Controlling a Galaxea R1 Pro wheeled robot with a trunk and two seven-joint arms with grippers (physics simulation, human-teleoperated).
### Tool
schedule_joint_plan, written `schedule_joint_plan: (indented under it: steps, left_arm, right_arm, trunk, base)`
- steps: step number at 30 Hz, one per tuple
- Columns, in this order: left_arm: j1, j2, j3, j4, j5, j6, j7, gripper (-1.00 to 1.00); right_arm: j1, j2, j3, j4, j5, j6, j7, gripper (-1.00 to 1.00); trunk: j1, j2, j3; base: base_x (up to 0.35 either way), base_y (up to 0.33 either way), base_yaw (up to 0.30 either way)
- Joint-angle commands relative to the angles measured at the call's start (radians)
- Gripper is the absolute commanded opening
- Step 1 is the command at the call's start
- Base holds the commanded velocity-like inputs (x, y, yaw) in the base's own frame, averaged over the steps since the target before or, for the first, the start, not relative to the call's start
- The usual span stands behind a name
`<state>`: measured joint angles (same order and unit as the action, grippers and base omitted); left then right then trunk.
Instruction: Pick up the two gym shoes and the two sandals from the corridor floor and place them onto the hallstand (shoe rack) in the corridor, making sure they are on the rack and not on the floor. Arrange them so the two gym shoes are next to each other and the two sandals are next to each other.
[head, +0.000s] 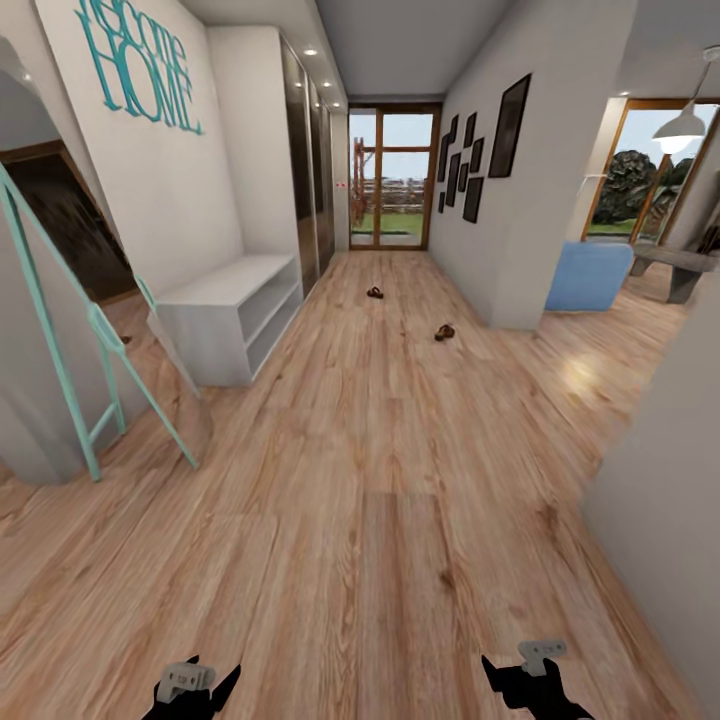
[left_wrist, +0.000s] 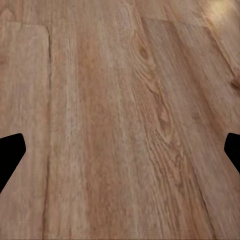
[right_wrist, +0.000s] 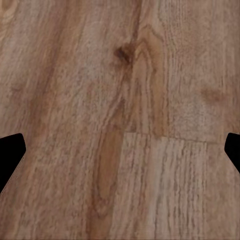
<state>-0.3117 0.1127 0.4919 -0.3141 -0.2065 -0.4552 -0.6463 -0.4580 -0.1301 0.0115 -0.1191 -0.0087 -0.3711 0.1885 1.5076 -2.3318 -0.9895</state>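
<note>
Two small brown sandals lie apart on the corridor floor (head: 380, 480) far ahead, one (head: 375, 292) nearer the glass door and the other (head: 444, 332) closer to the right wall. The gym shoes are out of view, but the hallstand, the low white bench at left, is in view. My left gripper (head: 198, 695) and right gripper (head: 525, 685) hang low at the near edge of the head view, far from the sandals. In the wrist views the left gripper (left_wrist: 120, 155) and right gripper (right_wrist: 120, 155) stand open over bare wood planks, holding nothing.
A low white bench (head: 232, 305) with open shelves stands against the left wall, with dark wardrobes (head: 305, 170) behind it. A teal-framed leaning mirror (head: 90, 330) is at near left. A wall corner (head: 515, 250) and a blue chair (head: 588, 275) are at right.
</note>
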Motion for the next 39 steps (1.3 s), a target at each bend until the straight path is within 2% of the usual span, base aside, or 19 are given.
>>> schedule_joint_plan:
  steps: [1,39]
  left_arm:
    - [-0.001,-0.001,0.009,0.000,-0.009,-0.005,-0.004,1.00]
    - [0.019,-0.002,0.011,-0.003,-0.004,-0.007,-0.004,1.00]
  right_arm:
    - [-0.001,0.000,0.001,0.001,-0.001,-0.003,0.003,1.00]
    - [-0.001,0.003,0.001,0.002,-0.001,-0.003,0.004,1.00]
  trunk:
    - [0.000,0.000,-0.001]
    - [0.000,0.000,-0.001]
  base:
    - [0.337,0.000,0.000]
    - [0.337,0.000,0.000]
